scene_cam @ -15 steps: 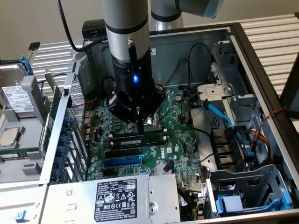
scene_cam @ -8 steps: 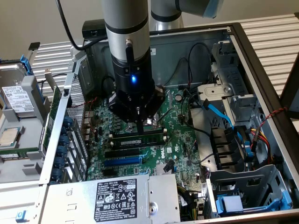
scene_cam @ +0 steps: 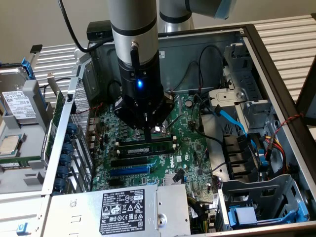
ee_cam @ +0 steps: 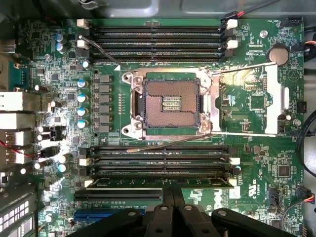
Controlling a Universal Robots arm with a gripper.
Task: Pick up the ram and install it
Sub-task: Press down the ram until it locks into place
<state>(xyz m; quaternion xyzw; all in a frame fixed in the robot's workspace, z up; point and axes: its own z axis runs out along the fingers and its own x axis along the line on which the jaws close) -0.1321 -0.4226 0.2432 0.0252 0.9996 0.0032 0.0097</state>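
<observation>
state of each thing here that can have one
gripper: shut, fingertips down at the ram
ram: lying in a memory slot, gripper on its top edge
cpu socket: empty, contacts bare
socket lever: swung out, unlatched
upper memory slots: empty
blue slot: empty

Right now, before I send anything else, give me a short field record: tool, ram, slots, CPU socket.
tool: shut, low over the motherboard, tip at the ram
ram: green stick lying along the memory slot bank nearest the blue expansion slot; whether it is fully seated cannot be told
memory slots: black with white end clips, two banks, one on either side of the CPU socket
CPU socket: empty, pins exposed, retention frame swung open
case: open
</observation>
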